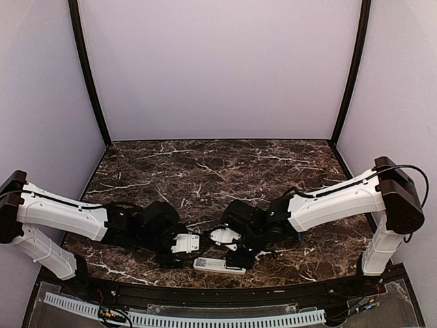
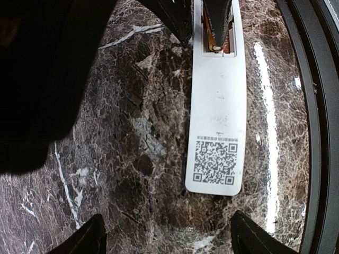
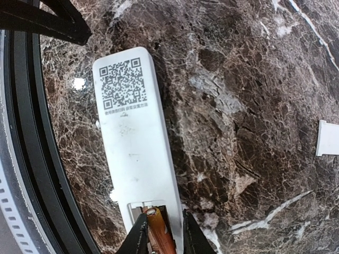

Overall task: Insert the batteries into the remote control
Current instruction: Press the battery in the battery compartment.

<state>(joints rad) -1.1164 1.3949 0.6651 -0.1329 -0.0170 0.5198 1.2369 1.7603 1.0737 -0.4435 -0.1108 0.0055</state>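
The white remote control (image 1: 218, 266) lies label side up by the table's front edge, its battery bay open at the right end. An orange battery (image 3: 157, 228) sits tilted in that bay. My right gripper (image 3: 163, 219) stands narrowly open over the bay. One finger rests beside the battery and the other finger (image 3: 192, 233) is outside the remote's edge. My left gripper (image 2: 169, 233) is wide open just above the marble, with the remote's QR-label end (image 2: 214, 161) a little ahead of its fingertips and nothing between them. In the top view both grippers (image 1: 183, 257) (image 1: 240, 260) meet at the remote.
A small flat white cover piece (image 3: 326, 138) lies on the marble away from the remote. A black rail (image 3: 26, 159) runs close along the remote's near side, at the table's front edge. The right gripper's fingers (image 2: 218, 16) cover the bay in the left wrist view.
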